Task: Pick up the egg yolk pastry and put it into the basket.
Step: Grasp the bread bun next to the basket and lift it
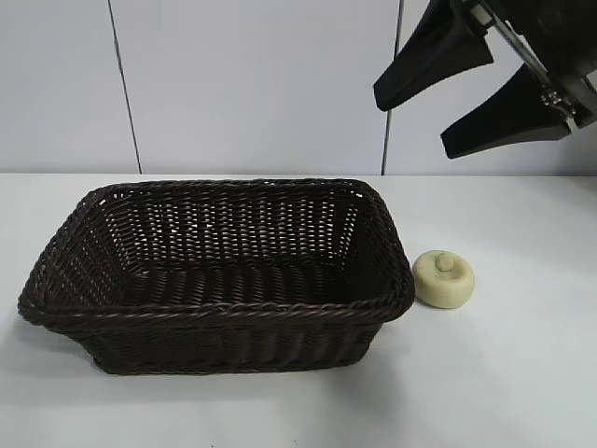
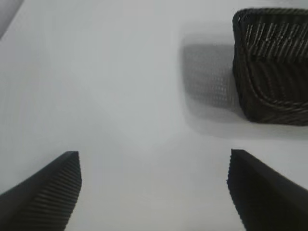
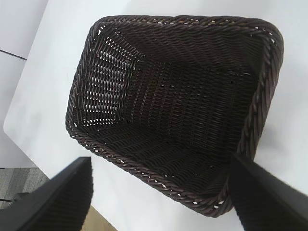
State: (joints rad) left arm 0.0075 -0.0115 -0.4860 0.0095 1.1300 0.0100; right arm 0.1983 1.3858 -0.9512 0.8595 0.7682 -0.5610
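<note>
The egg yolk pastry (image 1: 444,277), a small pale yellow puck with a knob on top, sits on the white table just right of the basket (image 1: 216,322). The basket is dark brown wicker, rectangular and empty; it also shows in the right wrist view (image 3: 144,171) and partly in the left wrist view (image 2: 269,110). My right gripper (image 1: 409,120) is open and empty, high above the basket's right end and the pastry. My left gripper (image 2: 154,166) is open and empty over bare table beside the basket; it is out of the exterior view. The pastry is out of both wrist views.
The white table (image 1: 522,392) extends right of and in front of the basket. A pale panelled wall (image 1: 242,84) stands behind. The table's edge (image 3: 103,204) shows in the right wrist view, with floor beyond.
</note>
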